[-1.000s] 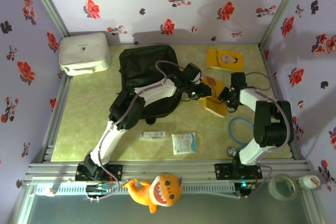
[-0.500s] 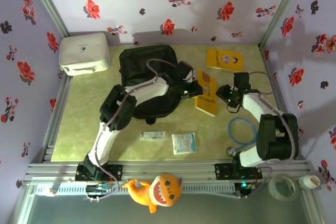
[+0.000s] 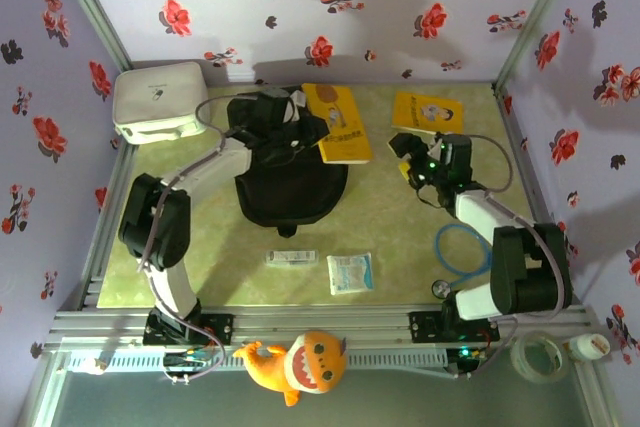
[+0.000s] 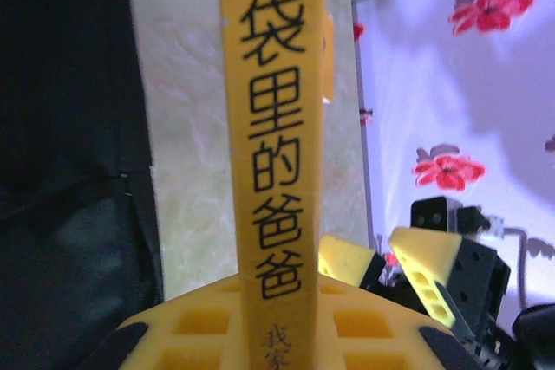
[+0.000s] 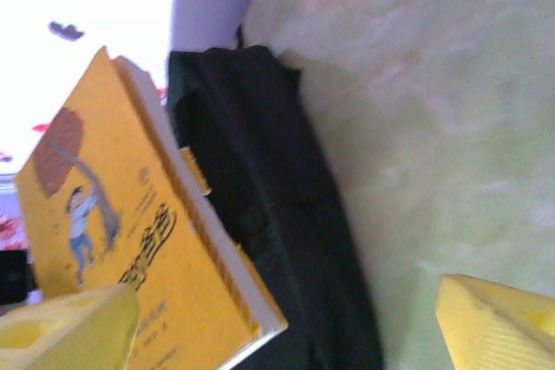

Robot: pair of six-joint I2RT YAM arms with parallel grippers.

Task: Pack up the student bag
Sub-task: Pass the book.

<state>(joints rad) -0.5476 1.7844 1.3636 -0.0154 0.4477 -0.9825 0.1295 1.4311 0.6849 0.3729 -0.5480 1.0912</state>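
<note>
Bag (image 3: 290, 182) lies flat mid-surface (image 3: 190, 237), black, with its rounded end toward the arm bases. Left hand (image 3: 296, 119) is over the bag's far end, clamped on a yellow book (image 3: 338, 125). In the left wrist view the spine (image 4: 273, 127) stands upright, pinched between the yellow fingers (image 4: 199, 331), with the bag (image 4: 69, 171) dark to its left. The book overhangs the bag's far-right edge.

Right hand (image 3: 412, 152) is right of the bag and well apart from it, jaws spread wide, gripping nothing. Its wrist view looks back at the bag (image 5: 269, 179) and the tilted book (image 5: 113, 249), with one finger at each lower corner.

A second book (image 3: 428, 112) lies flat, far right of the bag. A white box (image 3: 160, 99) sits left of the bag's far end. On the bag's near side are a small white pack (image 3: 291, 258) and a sachet (image 3: 350, 273). A blue cable (image 3: 458, 247) loops at near right.
</note>
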